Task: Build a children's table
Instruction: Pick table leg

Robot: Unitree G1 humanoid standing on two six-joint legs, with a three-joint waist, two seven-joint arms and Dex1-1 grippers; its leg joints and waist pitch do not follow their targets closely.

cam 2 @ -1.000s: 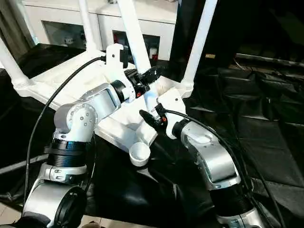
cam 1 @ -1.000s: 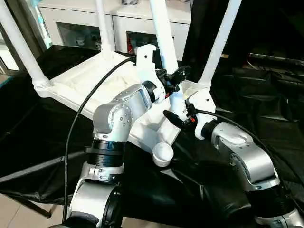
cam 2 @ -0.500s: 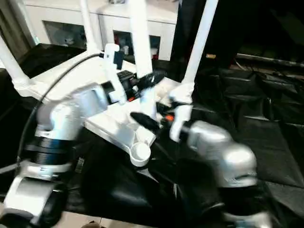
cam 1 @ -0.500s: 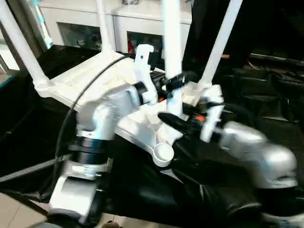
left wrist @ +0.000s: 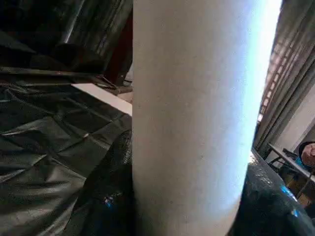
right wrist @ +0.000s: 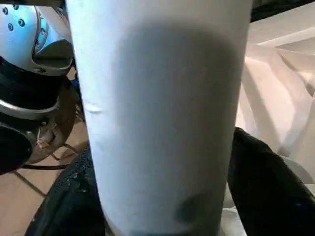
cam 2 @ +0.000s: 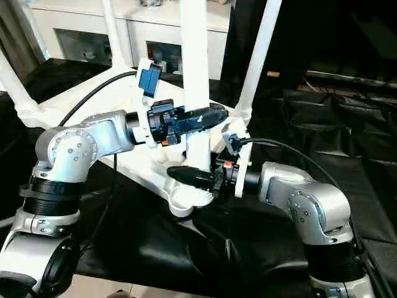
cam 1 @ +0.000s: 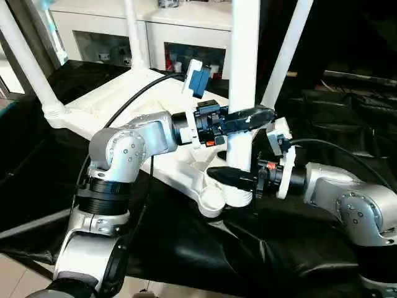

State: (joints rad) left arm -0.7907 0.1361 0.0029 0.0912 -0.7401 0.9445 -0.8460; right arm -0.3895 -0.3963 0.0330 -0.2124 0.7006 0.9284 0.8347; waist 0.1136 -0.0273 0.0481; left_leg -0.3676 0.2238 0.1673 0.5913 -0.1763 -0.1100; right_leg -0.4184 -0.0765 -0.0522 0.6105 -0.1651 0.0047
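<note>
The children's table lies upside down: its white tabletop (cam 1: 111,102) rests on the black sheeting with three white legs (cam 1: 25,59) (cam 1: 133,34) (cam 1: 285,56) standing in corner sockets. A fourth leg (cam 1: 244,56) stands upright with its lower end beside the near corner socket (cam 1: 214,200). My left gripper (cam 1: 248,117) is shut on this leg at mid height. My right gripper (cam 1: 232,177) is shut on it lower down, just above the socket. Both wrist views look straight at the leg (left wrist: 192,123) (right wrist: 157,123) between dark fingers (right wrist: 266,182).
The big table draped in black sheeting (cam 1: 322,248) carries everything. A white cabinet (cam 1: 155,28) stands behind it. A black cable (cam 1: 133,99) loops from my left arm over the tabletop. Light floor (cam 1: 12,273) shows at the near left.
The held leg has swung from tilted to upright, and its lower end now sits at the near corner socket. Both arms moved with it, and the right forearm swung more level.
</note>
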